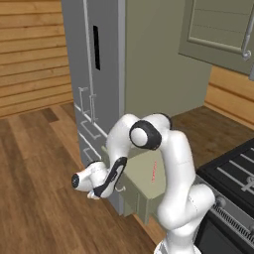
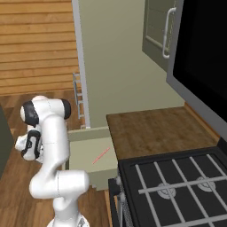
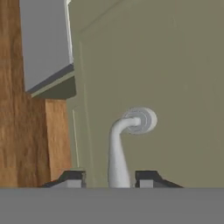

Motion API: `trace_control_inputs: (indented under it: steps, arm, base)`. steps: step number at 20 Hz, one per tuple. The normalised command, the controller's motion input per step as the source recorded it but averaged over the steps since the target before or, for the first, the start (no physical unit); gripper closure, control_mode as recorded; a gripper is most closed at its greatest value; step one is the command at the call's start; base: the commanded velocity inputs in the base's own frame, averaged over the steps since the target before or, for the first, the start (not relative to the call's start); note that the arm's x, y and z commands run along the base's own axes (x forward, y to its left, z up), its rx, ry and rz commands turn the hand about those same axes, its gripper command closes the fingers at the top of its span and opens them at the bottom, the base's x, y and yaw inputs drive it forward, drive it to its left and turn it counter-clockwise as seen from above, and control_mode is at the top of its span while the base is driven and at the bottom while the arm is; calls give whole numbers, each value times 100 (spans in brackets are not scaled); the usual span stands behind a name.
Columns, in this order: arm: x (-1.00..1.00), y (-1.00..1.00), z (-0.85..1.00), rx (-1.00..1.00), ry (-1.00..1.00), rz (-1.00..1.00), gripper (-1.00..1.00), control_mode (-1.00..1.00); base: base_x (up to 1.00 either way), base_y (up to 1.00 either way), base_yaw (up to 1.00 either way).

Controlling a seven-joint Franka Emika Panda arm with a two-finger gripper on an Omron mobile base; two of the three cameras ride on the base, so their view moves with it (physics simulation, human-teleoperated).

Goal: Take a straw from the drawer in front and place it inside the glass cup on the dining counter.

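Wood floor (image 1: 34,163), open drawer (image 2: 88,153), straw (image 2: 101,155)

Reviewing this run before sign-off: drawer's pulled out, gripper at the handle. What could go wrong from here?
1. The gripper straddles the handle; retreating with fingers not fully clear could drag the drawer.
2. The straw is thin and lies flat on the drawer floor, so a pinch could slip.
3. The arm's elbow hangs outside the open drawer, complicating the reach inside.

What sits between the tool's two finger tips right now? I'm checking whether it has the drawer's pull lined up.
In the hand view, the drawer's silver handle runs down between the tool tips, against the sage-green drawer front.
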Motion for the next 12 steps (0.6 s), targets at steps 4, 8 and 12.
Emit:
trace_control_inputs:
  steps: [4,8,12]
  arm:
    - [-26,0,71,66,19,0,-100,-100]
    - [-26,-10,90,69,16,0,-100,-100]
    - [-7,-43,99,44,1,0,-100,-100]
  base:
    - [0,0,0]
    - [0,0,0]
    - [0,0,0]
